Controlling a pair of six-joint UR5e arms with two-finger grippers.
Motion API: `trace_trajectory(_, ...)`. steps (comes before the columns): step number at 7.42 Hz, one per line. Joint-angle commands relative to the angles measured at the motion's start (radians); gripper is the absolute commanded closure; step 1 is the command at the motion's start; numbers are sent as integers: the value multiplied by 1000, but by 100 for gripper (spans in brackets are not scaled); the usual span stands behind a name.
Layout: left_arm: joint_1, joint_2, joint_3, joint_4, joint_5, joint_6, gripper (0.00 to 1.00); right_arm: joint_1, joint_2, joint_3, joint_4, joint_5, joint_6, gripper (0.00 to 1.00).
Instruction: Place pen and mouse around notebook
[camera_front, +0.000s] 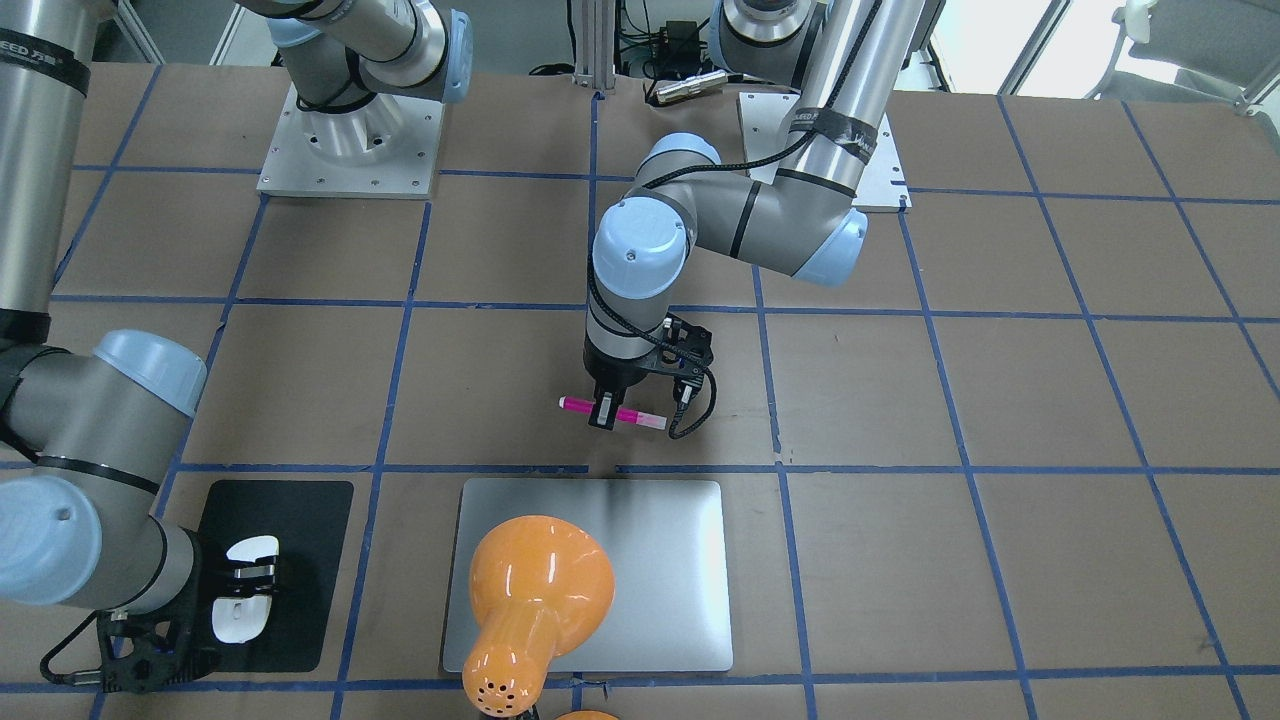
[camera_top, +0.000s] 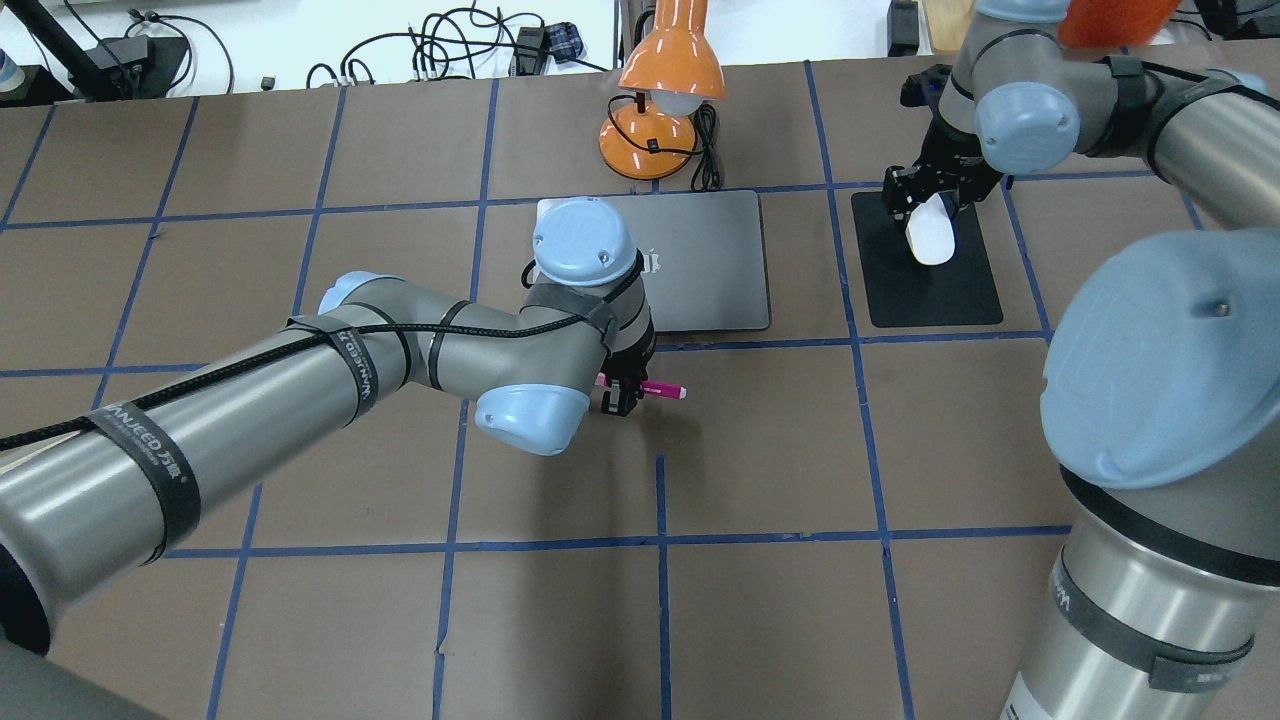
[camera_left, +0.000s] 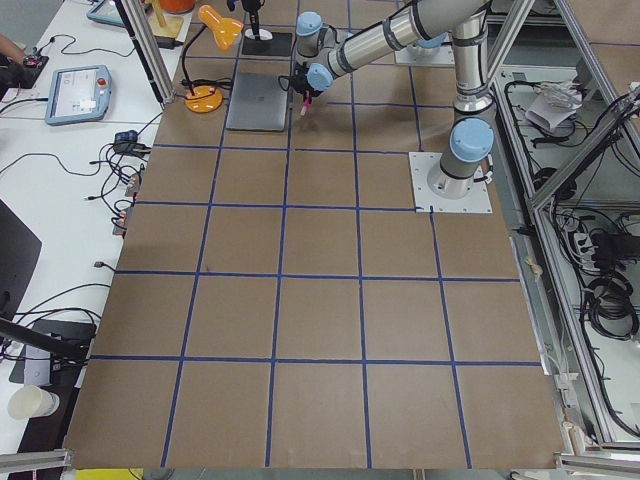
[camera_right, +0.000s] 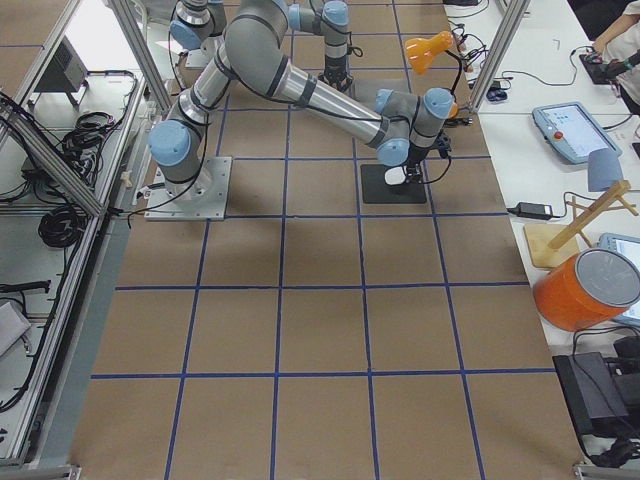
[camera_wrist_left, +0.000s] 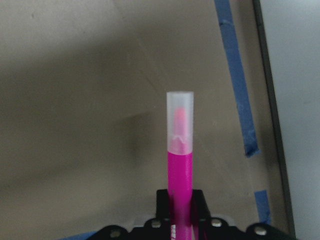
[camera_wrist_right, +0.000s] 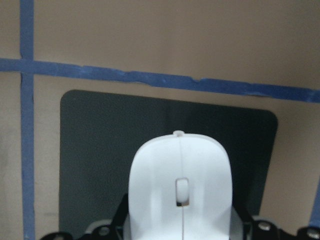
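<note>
The magenta pen (camera_front: 575, 404) is held level in my left gripper (camera_front: 603, 412), which is shut on its middle. It sits just off the robot-side edge of the silver notebook (camera_front: 650, 560), and its pale cap (camera_wrist_left: 180, 120) points ahead in the left wrist view. My right gripper (camera_front: 243, 590) is shut on the white mouse (camera_front: 240, 615) over a black pad (camera_front: 300, 530) beside the notebook. From overhead, the pen (camera_top: 662, 389) lies below the notebook (camera_top: 710, 260) and the mouse (camera_top: 932, 230) is to its right. I cannot tell whether the mouse touches the pad.
An orange desk lamp (camera_front: 535, 590) leans over the notebook's far side, its base (camera_top: 648, 150) on the table beyond it. Blue tape lines (camera_front: 780, 400) grid the brown table. The arm bases (camera_front: 350, 150) stand on the robot's side.
</note>
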Motion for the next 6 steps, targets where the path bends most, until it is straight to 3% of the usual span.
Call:
trace_trajectory(1,-14,-21,5,6,4,-12,100,1,6,5,46,-8,57,76)
trace_trajectory(4,-16,-33,5,9,-5,-44,100,3,6,11,77,-8,166,59)
trace_trajectory(6,-20,-35,5,9,-5,-44,100,3,16,21,59,5,176,0)
